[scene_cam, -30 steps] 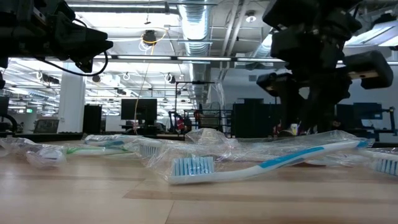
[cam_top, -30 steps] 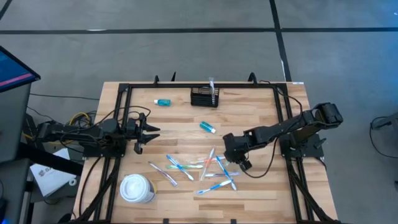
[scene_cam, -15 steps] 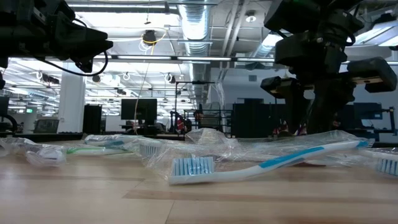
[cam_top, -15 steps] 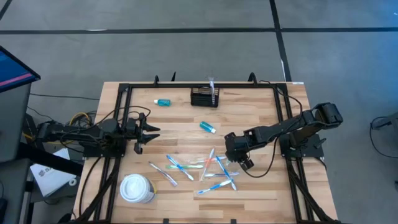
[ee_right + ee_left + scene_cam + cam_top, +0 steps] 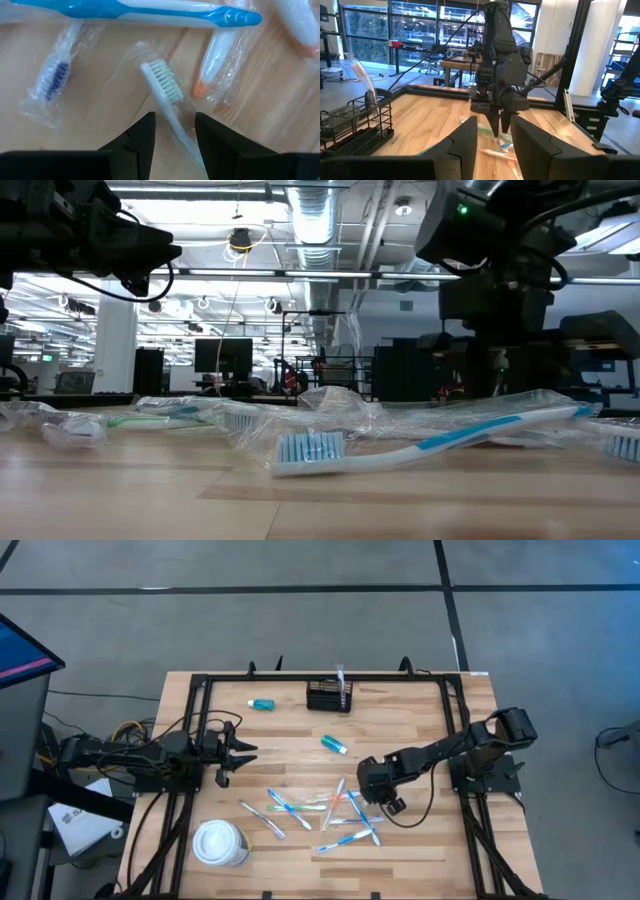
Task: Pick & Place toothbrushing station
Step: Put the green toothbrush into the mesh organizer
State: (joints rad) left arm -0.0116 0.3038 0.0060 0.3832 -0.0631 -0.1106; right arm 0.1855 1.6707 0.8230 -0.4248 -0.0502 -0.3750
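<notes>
The toothbrushing station, a black wire-mesh organiser box (image 5: 328,697), stands at the table's far middle with one toothbrush (image 5: 342,678) upright in it. It also shows in the left wrist view (image 5: 355,122). My right gripper (image 5: 174,134) is open and points down over the pile of wrapped toothbrushes (image 5: 325,810). Its fingers stand on either side of the handle of a wrapped white-bristled toothbrush (image 5: 163,86) that lies flat on the table. My left gripper (image 5: 243,750) is open and empty at the table's left side.
A white lidded paper cup (image 5: 220,843) stands at the near left. A teal tube (image 5: 262,704) lies left of the organiser and another (image 5: 335,745) lies mid-table. A black frame (image 5: 200,690) runs around the table's edges.
My right gripper has come down a little toward the toothbrush pile, staying open, and its arm's elbow has drawn in toward the table. The toothbrushes have not moved.
</notes>
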